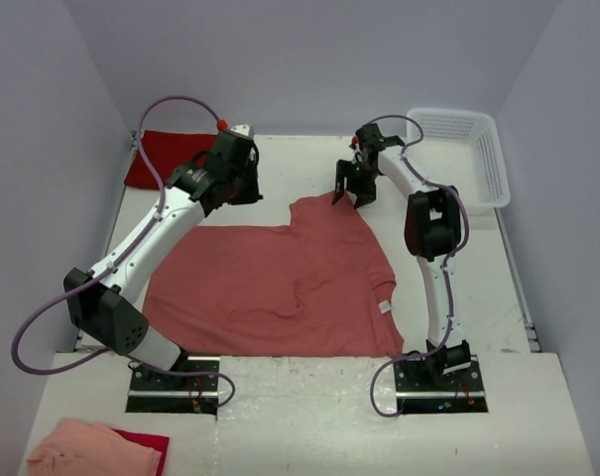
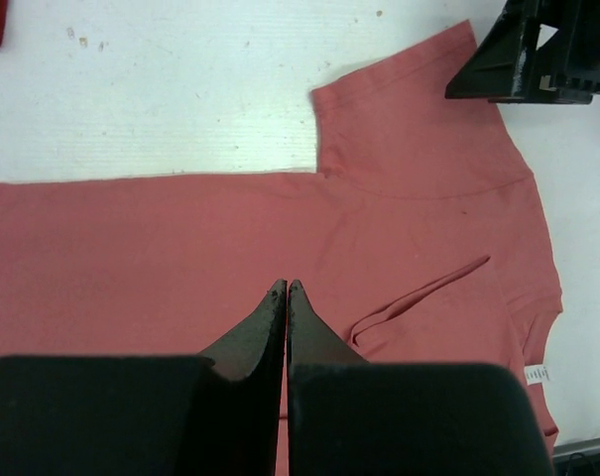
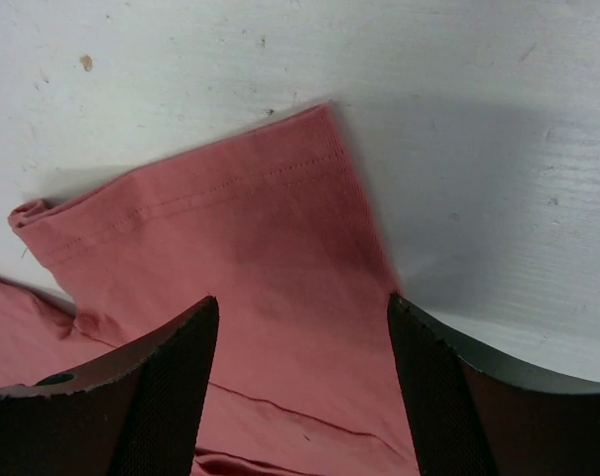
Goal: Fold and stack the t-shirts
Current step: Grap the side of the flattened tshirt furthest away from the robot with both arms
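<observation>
Pressed tightly together, the fingers (image 2: 309, 337) of the left gripper (image 2: 286, 288) are holding nothing; they are hanging over the body of the salmon t-shirt (image 2: 180, 248), and they are not touching it. The right gripper (image 3: 304, 302) is standing partly open, with one finger on each side of the shirt's far sleeve (image 3: 230, 228). It is not closing on the cloth, and whether the tips are touching it is not clear.

The salmon t-shirt (image 1: 270, 283) is lying spread flat in the middle of the table (image 1: 290, 164). Its white neck label (image 1: 386, 307) is pointing toward the right edge. The crimson t-shirt (image 1: 166, 154) is lying at the far left corner, partly behind the left arm. A white mesh basket (image 1: 478, 149) is sitting at the far right corner. A peach-pink cloth (image 1: 91, 451) is lying at the near left corner, in front of the arm bases.
</observation>
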`<state>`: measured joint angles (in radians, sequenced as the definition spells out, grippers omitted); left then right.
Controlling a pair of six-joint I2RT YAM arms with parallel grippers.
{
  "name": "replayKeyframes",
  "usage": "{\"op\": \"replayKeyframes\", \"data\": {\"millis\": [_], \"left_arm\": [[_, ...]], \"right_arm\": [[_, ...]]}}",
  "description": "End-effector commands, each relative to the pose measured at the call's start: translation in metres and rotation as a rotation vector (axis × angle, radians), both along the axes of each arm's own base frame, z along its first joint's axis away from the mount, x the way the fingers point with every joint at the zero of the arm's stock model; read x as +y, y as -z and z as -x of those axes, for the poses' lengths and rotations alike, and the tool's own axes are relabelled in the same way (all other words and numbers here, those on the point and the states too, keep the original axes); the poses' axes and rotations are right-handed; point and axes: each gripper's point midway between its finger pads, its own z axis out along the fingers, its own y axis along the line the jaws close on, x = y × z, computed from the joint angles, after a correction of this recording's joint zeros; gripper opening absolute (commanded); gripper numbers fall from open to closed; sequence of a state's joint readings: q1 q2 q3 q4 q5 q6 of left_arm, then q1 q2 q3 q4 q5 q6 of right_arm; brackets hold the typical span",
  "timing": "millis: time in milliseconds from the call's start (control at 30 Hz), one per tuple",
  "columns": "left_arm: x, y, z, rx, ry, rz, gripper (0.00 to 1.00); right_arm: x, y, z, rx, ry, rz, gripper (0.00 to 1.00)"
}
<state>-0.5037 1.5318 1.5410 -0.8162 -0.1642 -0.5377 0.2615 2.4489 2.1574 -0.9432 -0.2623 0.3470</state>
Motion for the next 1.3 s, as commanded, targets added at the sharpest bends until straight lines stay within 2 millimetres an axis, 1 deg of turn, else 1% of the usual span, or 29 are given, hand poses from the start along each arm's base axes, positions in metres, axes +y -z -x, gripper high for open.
{"op": "replayKeyframes", "data": {"millis": [0,33,67,100,200,267,300,367,400,500,533,600,633,667,733,800,833,900,933,967,1000,1033,1067,1100,1133,1167,1200,1233,1267], "left_arm": [[-0.005,-0.036,0.001,-0.087,0.058,0.057,0.00],[-0.004,-0.039,0.002,-0.093,0.062,0.061,0.00],[-0.004,-0.040,0.003,-0.092,0.065,0.062,0.00],[-0.003,-0.043,0.004,-0.101,0.071,0.064,0.00],[0.000,-0.040,0.007,-0.098,0.076,0.056,0.01],[0.001,-0.035,0.007,-0.089,0.080,0.054,0.01],[0.002,-0.034,0.008,-0.088,0.081,0.056,0.01],[0.004,-0.031,0.009,-0.081,0.085,0.056,0.01],[0.006,-0.033,0.010,-0.088,0.084,0.056,0.01],[0.011,-0.036,0.010,-0.105,0.081,0.067,0.02],[0.014,-0.036,0.010,-0.109,0.075,0.069,0.03],[0.016,-0.034,0.009,-0.108,0.076,0.072,0.03],[0.017,-0.029,0.010,-0.097,0.076,0.071,0.03],[0.016,-0.029,0.009,-0.097,0.081,0.074,0.03],[0.016,-0.023,0.010,-0.084,0.086,0.076,0.03],[0.016,-0.021,0.011,-0.079,0.089,0.076,0.03],[0.016,-0.018,0.012,-0.070,0.090,0.074,0.03],[0.018,-0.017,0.014,-0.069,0.087,0.072,0.03],[0.018,-0.013,0.016,-0.062,0.090,0.070,0.03],[0.019,-0.013,0.017,-0.063,0.088,0.071,0.03],[0.020,-0.012,0.018,-0.061,0.086,0.072,0.03],[0.020,-0.006,0.020,-0.048,0.086,0.072,0.03],[0.020,-0.007,0.022,-0.049,0.086,0.074,0.03],[0.021,-0.006,0.024,-0.046,0.083,0.077,0.03],[0.022,-0.004,0.026,-0.042,0.081,0.075,0.03],[0.024,-0.006,0.028,-0.050,0.078,0.075,0.03],[0.025,-0.007,0.029,-0.052,0.072,0.075,0.03],[0.027,-0.006,0.030,-0.051,0.064,0.071,0.03],[0.028,-0.009,0.032,-0.058,0.061,0.073,0.03]], "right_arm": [[0.001,-0.002,0.008,0.039,-0.028,-0.024,0.70],[0.001,-0.002,0.007,0.040,-0.030,-0.023,0.70],[0.000,0.003,0.010,0.058,-0.028,-0.013,0.70],[-0.002,0.005,0.010,0.062,-0.026,-0.002,0.68],[-0.003,0.003,0.009,0.061,-0.019,-0.005,0.65],[0.000,0.002,0.014,0.092,-0.025,-0.020,0.61],[0.000,0.003,0.013,0.100,-0.022,-0.019,0.57],[0.001,0.005,0.018,0.125,-0.028,-0.025,0.55],[0.000,0.007,0.021,0.135,-0.031,-0.018,0.53],[-0.005,0.011,0.030,0.158,-0.031,-0.001,0.43],[-0.006,0.013,0.029,0.152,-0.026,0.004,0.38],[-0.007,0.014,0.032,0.158,-0.029,0.011,0.32],[-0.007,0.015,0.032,0.158,-0.029,0.011,0.28],[-0.007,0.014,0.031,0.156,-0.026,0.013,0.19],[-0.007,0.012,0.026,0.139,-0.020,0.013,0.10],[-0.008,0.009,0.022,0.113,-0.022,0.027,0.05],[-0.010,0.003,0.016,0.075,-0.016,0.052,0.01],[-0.011,-0.006,0.012,0.031,-0.027,0.070,0.00],[-0.012,-0.010,0.006,-0.004,-0.024,0.088,0.00],[-0.013,-0.022,0.003,-0.040,-0.020,0.098,0.00],[-0.013,-0.028,0.000,-0.065,-0.018,0.107,0.00],[-0.009,-0.034,-0.003,-0.099,-0.029,0.113,0.00],[-0.010,-0.049,-0.005,-0.144,-0.043,0.131,0.00],[-0.009,-0.054,-0.002,-0.158,-0.053,0.144,0.00],[0.000,-0.059,0.001,-0.181,-0.079,0.152,0.00],[0.003,-0.066,0.005,-0.199,-0.101,0.158,0.00],[0.006,-0.073,0.013,-0.212,-0.114,0.168,0.00],[0.017,-0.077,0.021,-0.224,-0.143,0.177,0.00],[0.017,-0.072,0.032,-0.210,-0.156,0.204,0.00]]}}
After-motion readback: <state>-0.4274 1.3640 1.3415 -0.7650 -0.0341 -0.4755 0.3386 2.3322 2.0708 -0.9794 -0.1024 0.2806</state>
